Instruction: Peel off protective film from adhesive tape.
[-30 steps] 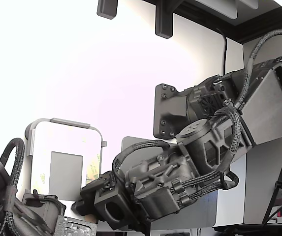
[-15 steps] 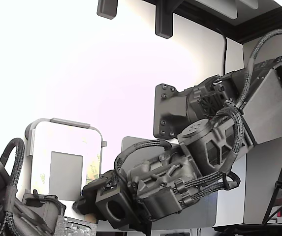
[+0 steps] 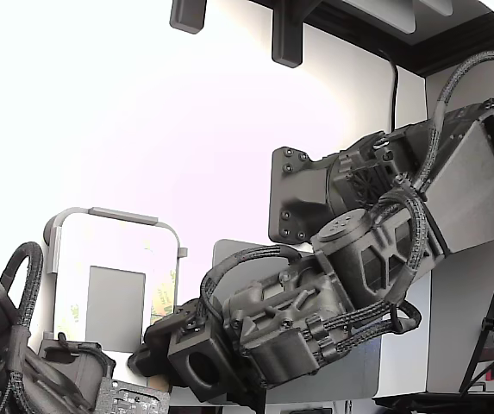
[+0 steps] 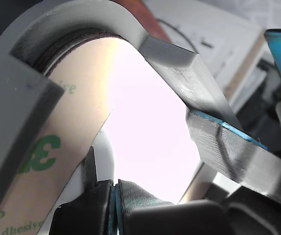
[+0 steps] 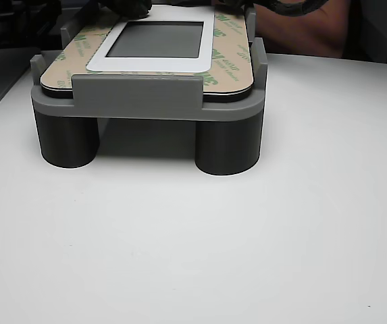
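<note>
White surface [image 5: 200,250] fills most of the other view, and on it stands a grey fixture [image 5: 146,101] on round legs. We see a white panel [image 5: 154,62] lying flat in that fixture, with a dark grey patch at its middle. Around the panel's border runs the protective film [image 5: 228,57], a pale yellow strip printed with green logos. The adhesive tape should lie under it, but we cannot make it out.

From the exterior view we see the dark arm reaching low toward the fixture's corner, at that view's lower left. Its pincer [image 4: 114,196] shows only in the wrist view, at the panel's rounded corner.

There the two dark ribbed pads [image 4: 135,196] are pressed together, with only a thin seam between them. We cannot tell whether a film edge is caught in that seam.

We judge the step in hand to be catching the film's corner. To do it well, we should grip only the yellow liner, not the panel edge. We should then pull low and slowly along the strip, so the tape stays down and the liner does not tear.
</note>
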You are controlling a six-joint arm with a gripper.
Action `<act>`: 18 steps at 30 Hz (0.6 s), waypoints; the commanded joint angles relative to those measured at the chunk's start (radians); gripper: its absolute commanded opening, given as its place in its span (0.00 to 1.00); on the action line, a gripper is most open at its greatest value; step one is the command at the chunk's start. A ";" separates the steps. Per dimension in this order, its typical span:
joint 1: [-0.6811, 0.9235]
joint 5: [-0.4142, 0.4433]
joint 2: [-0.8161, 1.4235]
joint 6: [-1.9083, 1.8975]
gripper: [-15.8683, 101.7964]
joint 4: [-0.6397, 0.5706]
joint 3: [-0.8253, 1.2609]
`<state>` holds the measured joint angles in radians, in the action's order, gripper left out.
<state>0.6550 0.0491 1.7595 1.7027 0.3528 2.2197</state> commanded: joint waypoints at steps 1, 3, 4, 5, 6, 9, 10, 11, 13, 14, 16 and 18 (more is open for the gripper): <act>-0.005 -0.008 0.032 -0.003 0.06 -0.008 -0.014; -0.003 -0.011 0.032 -0.003 0.06 -0.008 -0.014; -0.003 -0.011 0.032 -0.003 0.06 -0.008 -0.014; -0.003 -0.011 0.034 -0.005 0.06 -0.008 -0.015; -0.002 -0.011 0.034 -0.005 0.06 -0.008 -0.015; 0.002 -0.011 0.031 -0.008 0.06 -0.006 -0.020; 0.003 -0.011 0.029 -0.009 0.06 -0.006 -0.020; 0.005 -0.011 0.029 -0.011 0.06 -0.006 -0.020; 0.009 -0.008 0.028 -0.014 0.06 -0.009 -0.018; 0.011 -0.006 0.028 -0.015 0.06 -0.011 -0.018; 0.015 -0.002 0.028 -0.018 0.06 -0.012 -0.017; 0.018 0.002 0.028 -0.021 0.06 -0.012 -0.017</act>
<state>0.6734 0.0522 1.7641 1.6828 0.3497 2.2243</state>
